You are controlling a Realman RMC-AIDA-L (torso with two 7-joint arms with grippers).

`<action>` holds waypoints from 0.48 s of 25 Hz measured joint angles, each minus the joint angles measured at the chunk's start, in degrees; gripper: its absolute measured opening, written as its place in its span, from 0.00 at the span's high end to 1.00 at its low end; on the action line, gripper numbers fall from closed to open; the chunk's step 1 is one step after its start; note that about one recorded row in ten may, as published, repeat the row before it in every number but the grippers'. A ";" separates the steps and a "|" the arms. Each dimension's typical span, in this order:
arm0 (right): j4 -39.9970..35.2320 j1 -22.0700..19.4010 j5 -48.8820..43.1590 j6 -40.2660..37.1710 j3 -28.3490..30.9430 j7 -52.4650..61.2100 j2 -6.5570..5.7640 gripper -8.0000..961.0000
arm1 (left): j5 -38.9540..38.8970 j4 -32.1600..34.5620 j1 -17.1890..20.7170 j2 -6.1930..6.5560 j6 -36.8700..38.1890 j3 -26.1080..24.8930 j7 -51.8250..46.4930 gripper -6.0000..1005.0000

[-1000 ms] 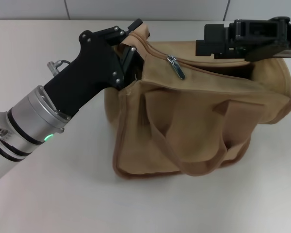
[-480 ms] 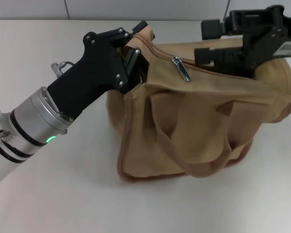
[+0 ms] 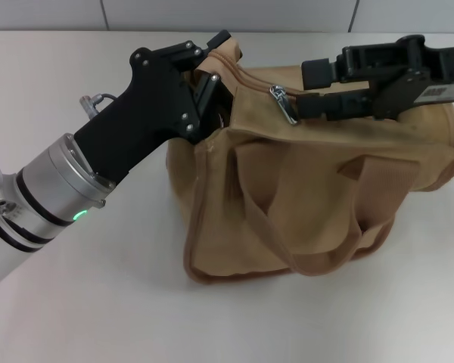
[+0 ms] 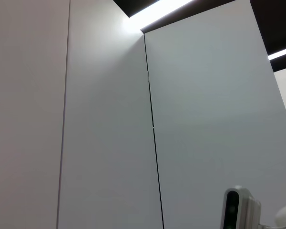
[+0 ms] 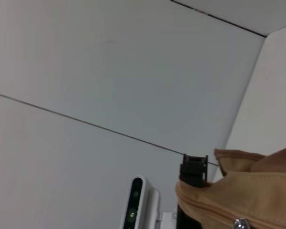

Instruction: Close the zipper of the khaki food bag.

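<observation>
The khaki food bag (image 3: 310,197) stands on the white table (image 3: 98,302), with its two strap handles hanging down its front. The zipper (image 3: 246,82) runs along the top, and its silver pull tab (image 3: 284,104) lies near the left end. My left gripper (image 3: 214,65) is shut on the fabric at the bag's left end. My right gripper (image 3: 306,89) reaches in from the right over the bag top, its fingers apart just right of the pull tab. The right wrist view shows the bag's top edge (image 5: 248,195) and the silver slider (image 5: 238,222).
A grey panelled wall (image 3: 227,13) runs behind the table. The left arm (image 3: 53,189) crosses the table's left side. The wrist views show mostly wall panels, and a grey camera unit (image 5: 138,207) that also shows in the left wrist view (image 4: 238,210).
My right gripper has dropped and turned a little, still over the bag top near the pull tab. The left gripper and the bag end it holds shifted slightly right, then held still.
</observation>
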 joint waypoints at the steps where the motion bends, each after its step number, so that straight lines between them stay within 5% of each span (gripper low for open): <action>1: 0.00 0.00 0.00 0.00 0.00 0.00 0.00 0.28 | 0.00 -0.02 -0.02 0.00 0.00 -0.02 0.00 0.97; 12: -0.24 1.23 -2.93 2.84 -0.40 -2.23 0.08 0.28 | -0.01 -0.08 -0.43 -0.06 -0.02 -0.21 0.00 0.97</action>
